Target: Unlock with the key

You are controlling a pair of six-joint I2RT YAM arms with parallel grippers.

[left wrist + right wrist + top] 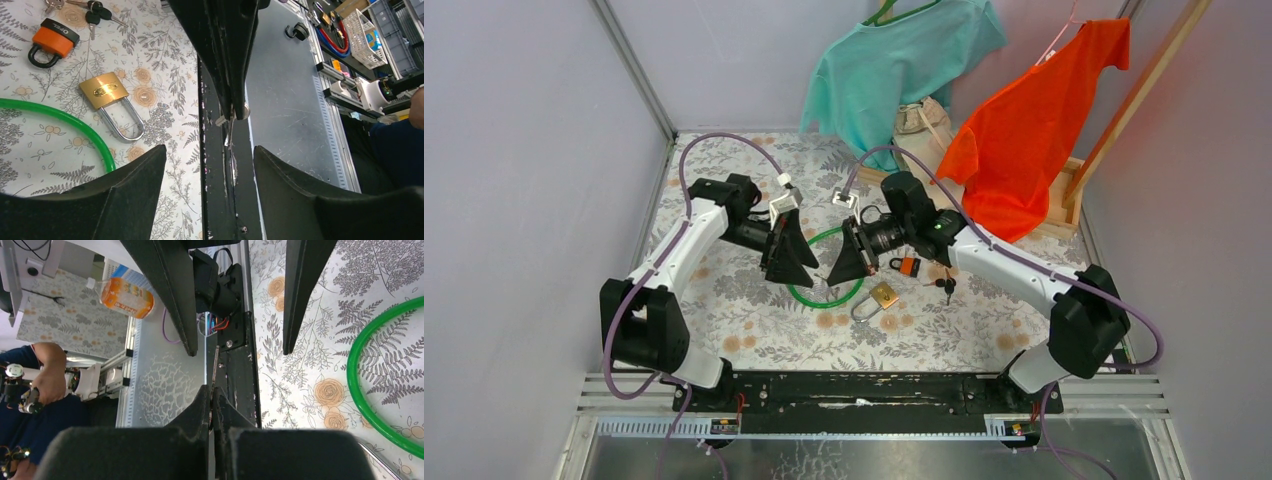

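Observation:
My right gripper (834, 278) (214, 390) is shut on a thin flat metal blade, seemingly the key (215, 365) (230, 131), seen edge-on and sticking out past its tips. My left gripper (804, 278) (210, 150) is open. Its fingers (170, 290) stand on either side of the right gripper's tip, not touching the key. A brass padlock (884, 295) (105, 90) with a steel shackle lies on the flowered cloth just right of both grippers. An orange padlock (909, 266) (54, 41) lies beyond it.
A bunch of keys (946, 286) (95, 10) lies near the orange padlock. A green ring (809, 297) (75, 125) lies under the grippers. The black base rail (844, 390) runs along the near edge. A teal shirt (894, 60) and an orange shirt (1034, 120) hang at the back.

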